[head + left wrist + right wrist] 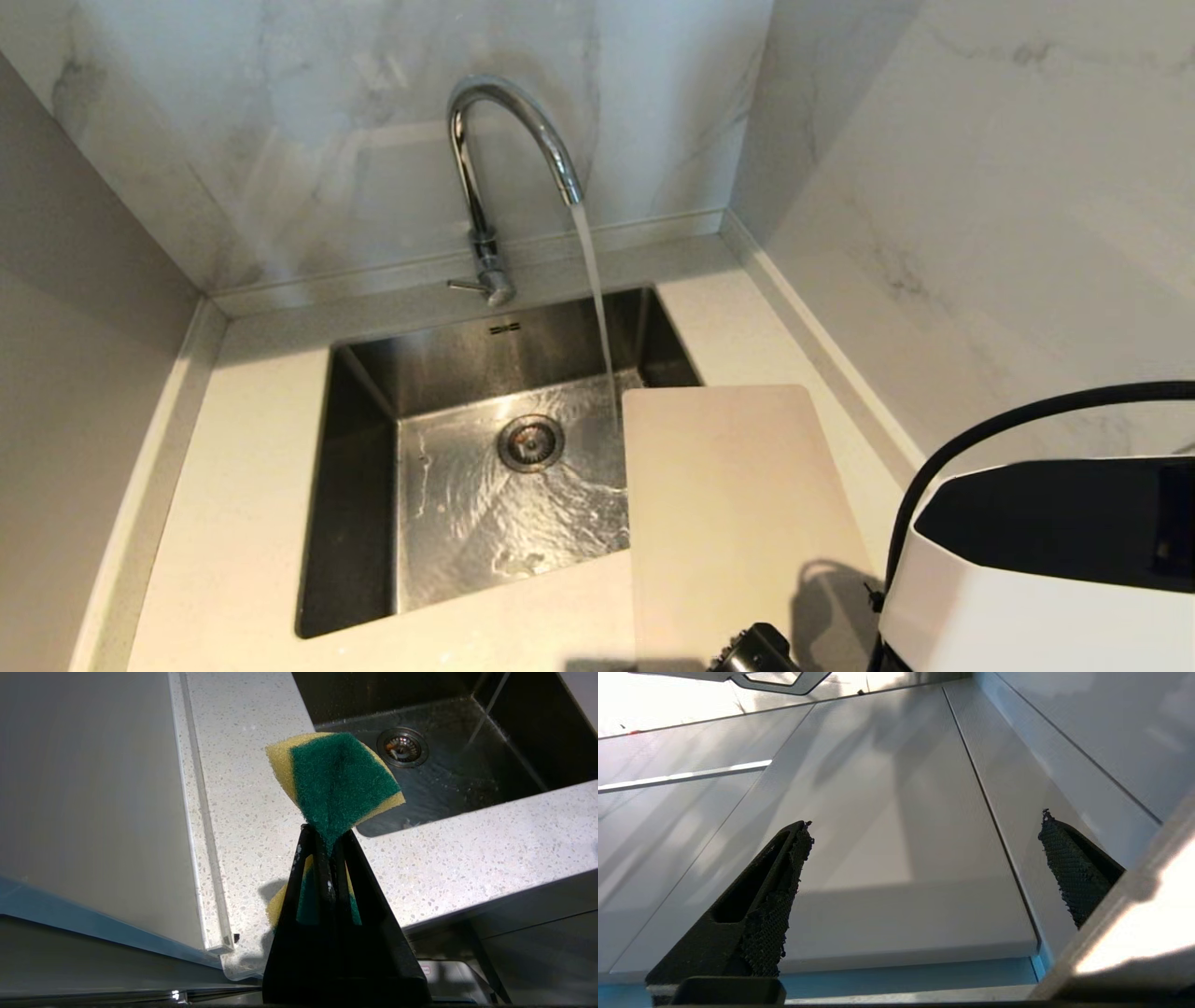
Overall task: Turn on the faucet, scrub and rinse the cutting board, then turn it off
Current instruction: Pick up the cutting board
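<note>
The cutting board (742,523), a large flat cream-white plastic rectangle with rounded corners, is up in the air above the pale speckled stone surface (233,523) just right of the steel sink (504,467), one edge overhanging the basin. The left hand (327,844) is clamped tight on a green-and-yellow sponge (336,777); the right hand (924,868) is spread wide and empty, facing pale cabinet panels. The tall chrome gooseneck faucet (495,140) behind the sink runs water. The board is likely stiff, light and slippery when wet; the overhanging edge seems the best hold. Its near end is cut off.
</note>
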Robot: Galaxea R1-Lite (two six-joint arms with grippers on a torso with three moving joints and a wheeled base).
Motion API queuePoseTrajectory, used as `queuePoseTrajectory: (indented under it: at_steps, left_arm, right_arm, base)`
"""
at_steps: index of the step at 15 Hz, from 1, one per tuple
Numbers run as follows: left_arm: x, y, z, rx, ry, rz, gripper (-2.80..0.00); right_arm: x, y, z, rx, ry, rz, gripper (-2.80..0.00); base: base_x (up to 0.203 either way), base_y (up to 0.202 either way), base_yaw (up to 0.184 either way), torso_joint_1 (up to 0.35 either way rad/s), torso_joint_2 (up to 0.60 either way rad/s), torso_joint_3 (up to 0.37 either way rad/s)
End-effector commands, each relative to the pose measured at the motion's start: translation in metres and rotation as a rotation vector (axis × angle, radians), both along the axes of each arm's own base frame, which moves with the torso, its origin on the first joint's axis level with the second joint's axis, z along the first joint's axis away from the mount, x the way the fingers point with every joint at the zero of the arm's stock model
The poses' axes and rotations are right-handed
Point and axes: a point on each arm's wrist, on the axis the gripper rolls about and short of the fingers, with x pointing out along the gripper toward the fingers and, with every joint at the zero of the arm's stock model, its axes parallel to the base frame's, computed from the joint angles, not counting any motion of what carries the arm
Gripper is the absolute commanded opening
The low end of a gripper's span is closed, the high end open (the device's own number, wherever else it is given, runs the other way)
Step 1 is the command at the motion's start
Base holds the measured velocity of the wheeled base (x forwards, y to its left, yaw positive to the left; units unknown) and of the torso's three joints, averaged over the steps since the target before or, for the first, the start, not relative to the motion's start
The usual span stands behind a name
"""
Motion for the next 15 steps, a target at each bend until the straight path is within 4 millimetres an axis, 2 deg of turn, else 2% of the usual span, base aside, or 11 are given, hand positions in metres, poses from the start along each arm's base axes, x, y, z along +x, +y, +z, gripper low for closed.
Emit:
queuePoseTrajectory:
  at_steps: [1, 2, 3, 15]
  left_arm:
    - [0.0001, 0.0, -0.0004, 0.0, 0.001, 0.0, -2.8]
    - [0.0, 0.0, -0.0002, 0.0, 0.0, 0.0, -2.8]
    - [0.0, 0.0, 0.0, 0.0, 0.0, 0.0, -2.8]
    - [0.0, 0.0, -0.0002, 0.0, 0.001, 0.0, -2.8]
  right_arm:
    - [-0.0008, -0.0005, -0.0013, -0.007, 0.002, 0.006, 0.0]
    - [-0.0011, -0.0008, -0.0016, -0.008, 0.003, 0.006, 0.0]
    - [-0.0012, -0.0009, -0.0016, -0.008, 0.004, 0.006, -2.8]
    - [-0.0043, -0.0035, 0.0045, 0.001, -0.004, 0.007, -2.8]
  base:
    - [0.0, 0.0, 0.0, 0.0, 0.0, 0.0]
    - [0.0, 0.0, 0.0, 0.0, 0.0, 0.0]
    - [0.0, 0.0, 0.0, 0.0, 0.0, 0.0]
    - [0.0, 0.0, 0.0, 0.0, 0.0, 0.0]
